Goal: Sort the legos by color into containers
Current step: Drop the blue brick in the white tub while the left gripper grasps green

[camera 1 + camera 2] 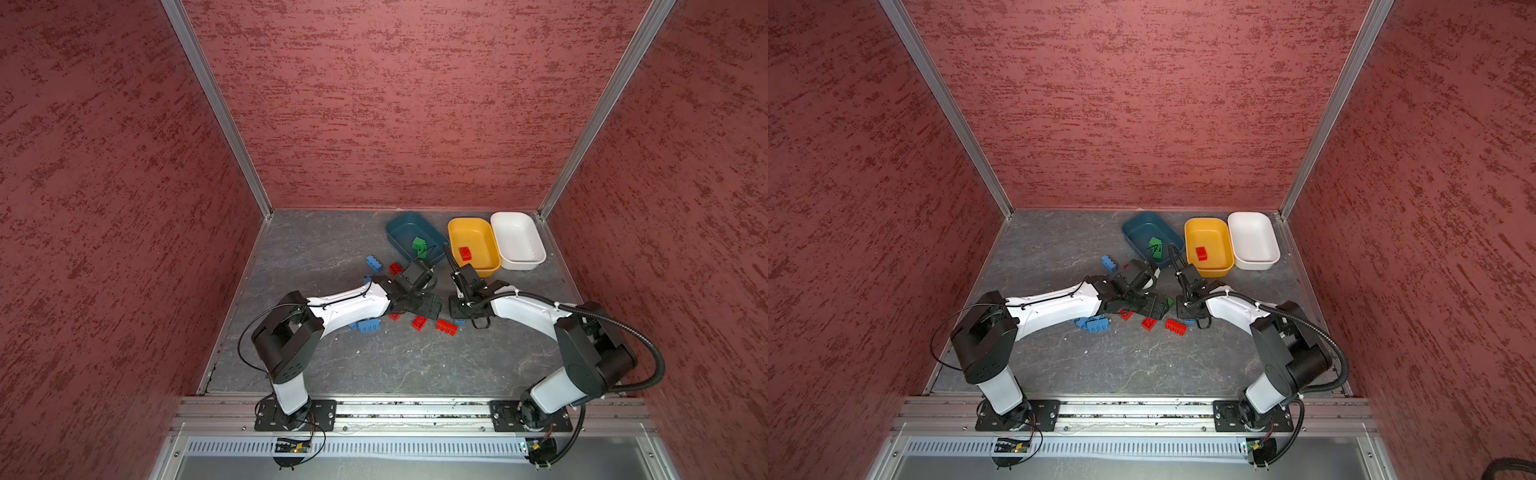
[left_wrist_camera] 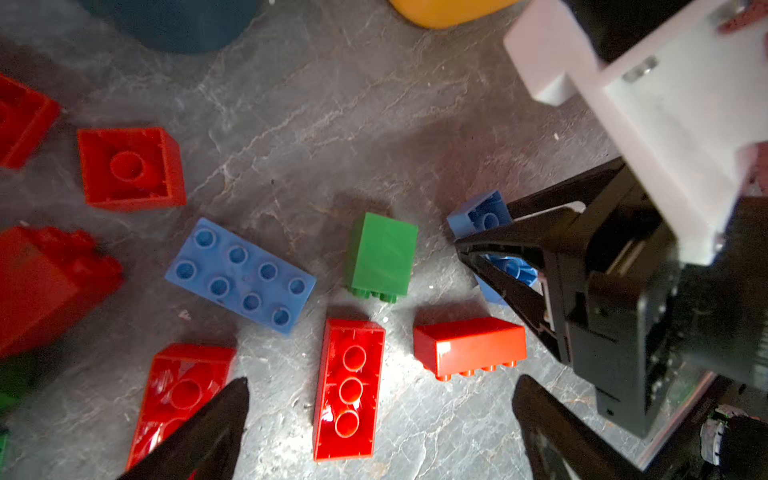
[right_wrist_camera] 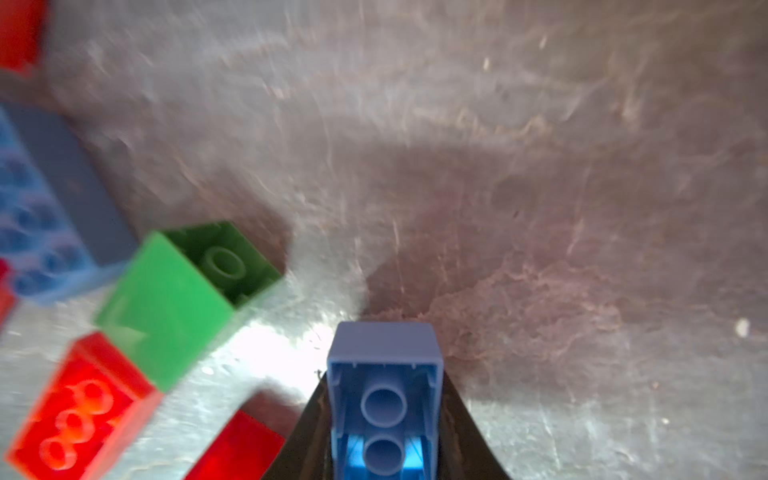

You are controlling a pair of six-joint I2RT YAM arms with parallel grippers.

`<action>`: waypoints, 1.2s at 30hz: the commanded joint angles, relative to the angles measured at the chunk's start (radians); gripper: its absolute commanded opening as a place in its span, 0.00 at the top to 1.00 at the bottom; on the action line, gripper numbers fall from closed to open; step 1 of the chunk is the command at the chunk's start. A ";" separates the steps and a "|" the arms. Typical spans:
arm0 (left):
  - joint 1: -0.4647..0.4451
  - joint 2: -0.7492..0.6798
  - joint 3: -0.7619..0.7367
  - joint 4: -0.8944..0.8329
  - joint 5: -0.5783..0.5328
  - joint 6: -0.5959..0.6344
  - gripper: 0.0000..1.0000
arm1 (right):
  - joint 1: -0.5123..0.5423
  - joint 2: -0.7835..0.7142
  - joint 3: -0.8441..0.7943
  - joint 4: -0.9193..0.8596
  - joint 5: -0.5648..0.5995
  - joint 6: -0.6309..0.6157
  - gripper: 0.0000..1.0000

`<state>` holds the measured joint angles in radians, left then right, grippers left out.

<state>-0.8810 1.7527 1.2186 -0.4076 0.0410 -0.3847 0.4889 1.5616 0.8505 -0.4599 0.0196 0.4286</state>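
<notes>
Right end effector [image 3: 384, 415]: jaws clamped on a small blue brick [image 3: 384, 374], one finger against each side wall, hollow underside facing the wrist cam. Can't tell if it's off the worktop [image 1: 332, 249]; the view is blurred. Just beside that grip is a green brick [image 3: 166, 307] lying on its side, w/ a blue oblong brick [image 2: 241, 274] a bit further out.

Left end effector [image 2: 380, 392]: jaws spread wide, holding nothing, hanging over a red oblong brick [image 2: 349, 390] that lies studs-down btwn the fingertips. More reds lie round it on both sides.

Farther out, beyond both end effectors:
- Teal tub [image 1: 401, 232] w/ a couple of green bricks [image 1: 419, 244] in it.
- Orange-yellow tub [image 1: 473, 232] w/ one red brick [image 1: 465, 252].
- White tub [image 1: 517, 241], no brick visible inside.

Progress, my read: early. Approx three bricks are binned. Most of the pile is loose on the worktop near the end effectors, incl. every blue in view. The white tub is prob. meant for blue, so the gripped brick would be its first. Left to do: nearly all reds, all blues, at least one green.
</notes>
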 commanded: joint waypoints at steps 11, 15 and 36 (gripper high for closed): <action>-0.041 0.096 0.161 0.092 0.043 0.091 0.01 | -0.286 -0.207 -0.063 0.283 -0.028 0.029 0.73; -0.041 0.103 0.178 0.093 0.030 0.086 0.01 | -0.387 -0.178 -0.013 0.350 -0.023 -0.019 0.73; -0.035 0.209 0.290 -0.102 0.023 0.138 0.04 | -0.648 0.277 0.455 0.212 0.149 -0.303 0.67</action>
<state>-0.9165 1.9251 1.4822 -0.4255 0.0593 -0.2886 -0.1524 1.7992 1.2442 -0.1921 0.0998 0.1925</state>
